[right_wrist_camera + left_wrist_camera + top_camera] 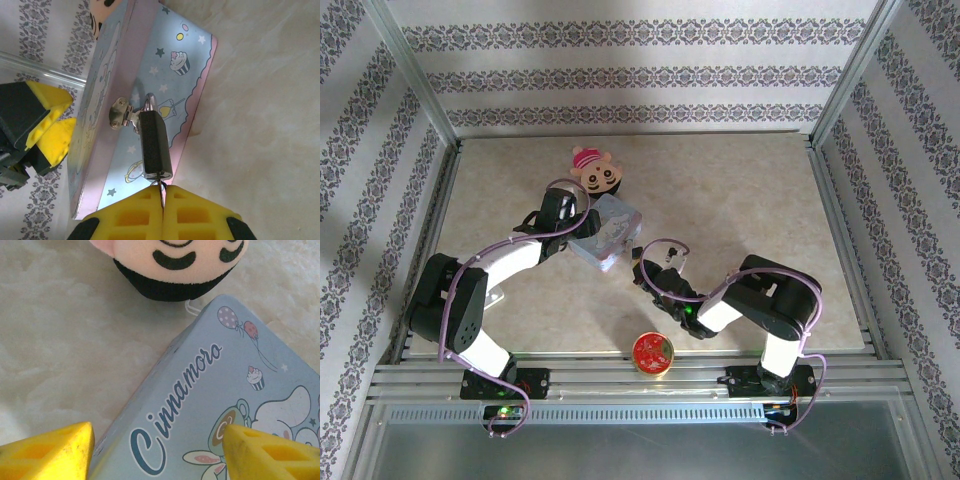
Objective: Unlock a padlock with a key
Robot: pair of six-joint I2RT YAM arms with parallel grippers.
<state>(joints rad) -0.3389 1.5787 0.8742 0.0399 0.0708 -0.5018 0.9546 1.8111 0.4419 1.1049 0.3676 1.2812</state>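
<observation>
The right gripper [162, 192] has its yellow jaws pressed together on the key [161, 186], a thin sliver of which stands out between the tips. Straight ahead of the jaws, the key's end meets the bottom of the padlock [155, 142]; how far it goes in I cannot tell. The dark padlock body lies in line with the jaws, and its silvery shackle [149, 101] at the far end passes through the metal hasp [121, 112] on the front wall of the pastel-blue cartoon tin [172, 85]. Beyond the hasp, off to the jaws' left, the left gripper's yellow fingers [50, 125] sit against the tin's lid side.

The left gripper [157, 440] has its jaws spread wide. One finger is just off the tin's [200, 390] edge over the table and the other is over the printed lid. Whether they press on it I cannot tell. Ahead of these jaws, just past the tin's corner, lies a plush toy face [175, 270].

From above, the right gripper [642, 270] points at the tin's [610, 232] near side, and a round red container [651, 352] sits well behind it on the table [750, 200].
</observation>
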